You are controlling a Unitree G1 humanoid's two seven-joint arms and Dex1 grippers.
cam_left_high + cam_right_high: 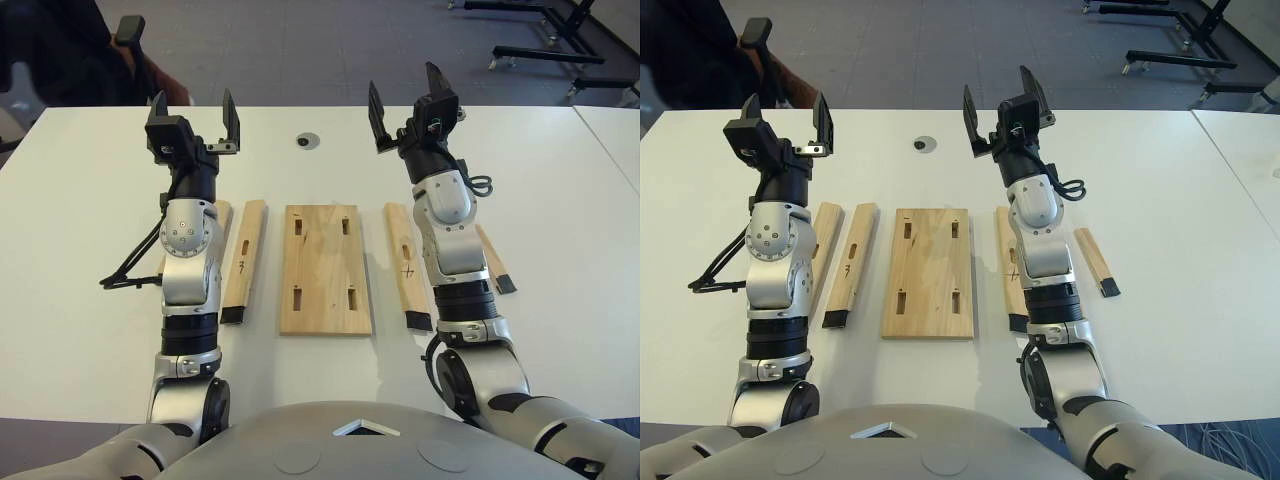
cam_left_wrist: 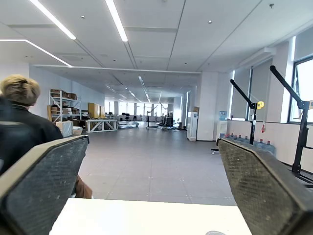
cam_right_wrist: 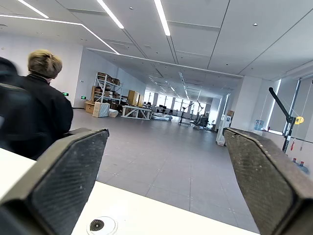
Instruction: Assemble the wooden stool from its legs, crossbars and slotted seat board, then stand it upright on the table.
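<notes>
I am holding my left gripper point(image 1: 195, 115) up over the far part of the white table point(image 1: 560, 200), its fingers spread wide and grasping nothing; my right gripper point(image 1: 407, 100) is gaping just as wide, empty and touching nothing; the slotted seat board point(image 1: 325, 268) is lying flat between my arms; wooden pieces point(image 1: 245, 258) are lying alongside it, two on each side; beyond the table, a grey-floored hall is running back under ceiling strip lights point(image 2: 115, 19).

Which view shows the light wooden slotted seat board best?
Left eye view: the light wooden slotted seat board lies whole, centred, four slots visible. Right eye view shows it likewise; wrist views face the room.
</notes>
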